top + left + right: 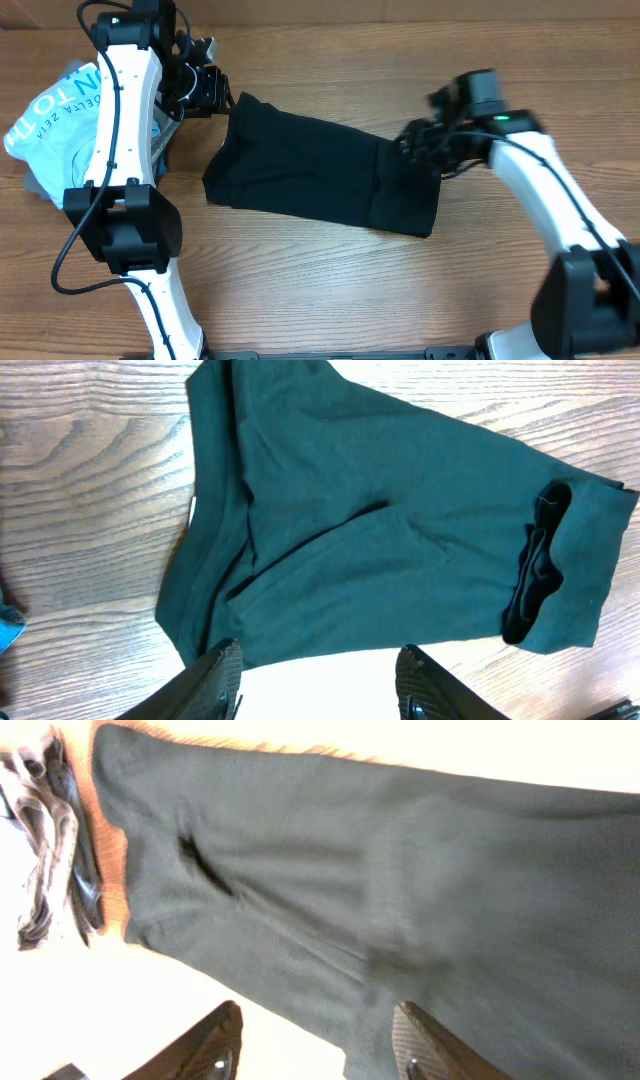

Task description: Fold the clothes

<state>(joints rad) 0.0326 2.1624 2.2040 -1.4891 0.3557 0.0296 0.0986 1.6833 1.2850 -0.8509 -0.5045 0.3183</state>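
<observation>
The clothes, a black T-shirt (320,170), lie folded into a long band across the middle of the table. In the left wrist view the T-shirt (380,510) spreads ahead of my fingers, with a rumpled sleeve opening at its right end. My left gripper (212,88) hovers at the shirt's far left corner; the left gripper (320,675) is open, with only bare table between its fingers. At the shirt's right end my right gripper (412,145) moves fast, part open, well above the fabric. In the right wrist view the right gripper (315,1040) holds nothing, and the T-shirt (380,890) lies flat below.
A light blue shirt with white lettering (45,115) lies crumpled at the far left, on a grey garment (38,185). A crumpled grey bundle (45,840) shows beyond the black shirt's far end. Wooden tabletop (330,290) surrounds the shirt.
</observation>
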